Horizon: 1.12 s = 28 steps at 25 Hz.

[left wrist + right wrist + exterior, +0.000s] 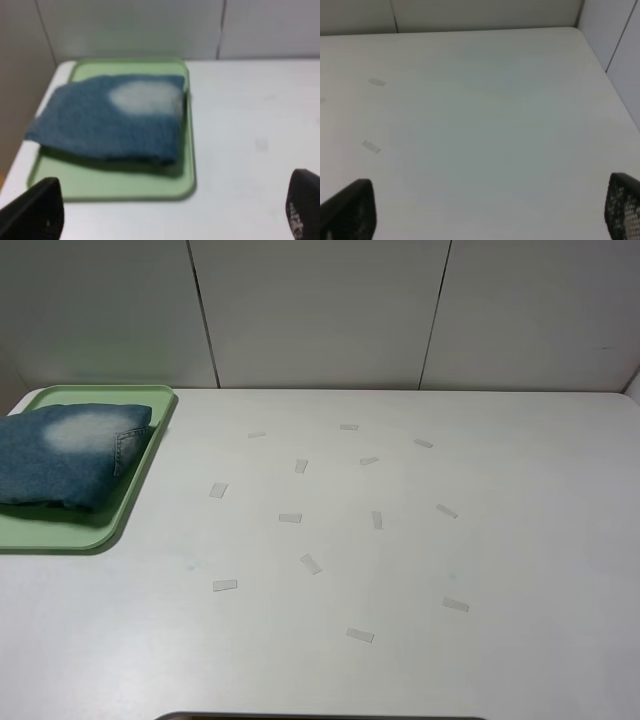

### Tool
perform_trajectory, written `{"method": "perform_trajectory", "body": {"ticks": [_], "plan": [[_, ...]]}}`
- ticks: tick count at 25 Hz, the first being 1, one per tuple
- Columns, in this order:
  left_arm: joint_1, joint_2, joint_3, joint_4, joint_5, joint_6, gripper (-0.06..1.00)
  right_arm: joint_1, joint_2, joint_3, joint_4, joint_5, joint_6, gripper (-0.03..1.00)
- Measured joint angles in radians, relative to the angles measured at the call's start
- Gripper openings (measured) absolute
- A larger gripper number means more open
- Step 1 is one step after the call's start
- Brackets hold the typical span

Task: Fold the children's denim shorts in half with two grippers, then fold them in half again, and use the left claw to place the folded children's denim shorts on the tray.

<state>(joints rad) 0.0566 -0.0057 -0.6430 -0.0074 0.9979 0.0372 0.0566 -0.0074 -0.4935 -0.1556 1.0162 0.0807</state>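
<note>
Left gripper (pixel 170 220) is hanging released over the desk (pixel 400 540), its two black fingertips (pixel 35 210) standing wide apart at the corners of its own wrist view with nothing between them. Right gripper (pixel 485 215) is likewise spread wide and empty, looking out over a bare stretch of desk near the far right corner. Neither gripper is showing in the high view, so both arms are sitting pulled back toward the near edge.

Children's denim shorts (pixel 65 455) are lying folded into a compact bundle on the tray (pixel 60 530), which is sitting at the far left of the desk against the back wall. From the left gripper the bundle is lying ahead and a little to the left, well apart from the fingertips; from the right gripper it is lying across the whole desk and out of that wrist view, so the left arm is plainly the nearer one. The bundle's long axis is running left to right across the tray, with the pale bleached patch (pixel 90 430) facing up near the far edge and the thick folded edge turned toward the near rim. Its left end is running out of the high view.

Judging by this, the placing looks done, and no further reach toward the shorts seems called for.
</note>
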Motion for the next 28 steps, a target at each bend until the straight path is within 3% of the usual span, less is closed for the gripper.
{"method": "perform_trajectory", "body": {"ticks": [12,19,28], "plan": [[-0.144,0.0,0.108,0.038,0.053,-0.005,0.88,0.0,0.0,0.0,0.0,0.0,0.0,0.69],[-0.148,0.0,0.129,0.052,0.136,-0.066,0.88,0.0,0.0,0.0,0.0,0.0,0.0,0.69],[-0.148,0.0,0.129,0.131,0.148,-0.172,0.88,0.0,0.0,0.0,0.0,0.0,0.0,0.69]]}}
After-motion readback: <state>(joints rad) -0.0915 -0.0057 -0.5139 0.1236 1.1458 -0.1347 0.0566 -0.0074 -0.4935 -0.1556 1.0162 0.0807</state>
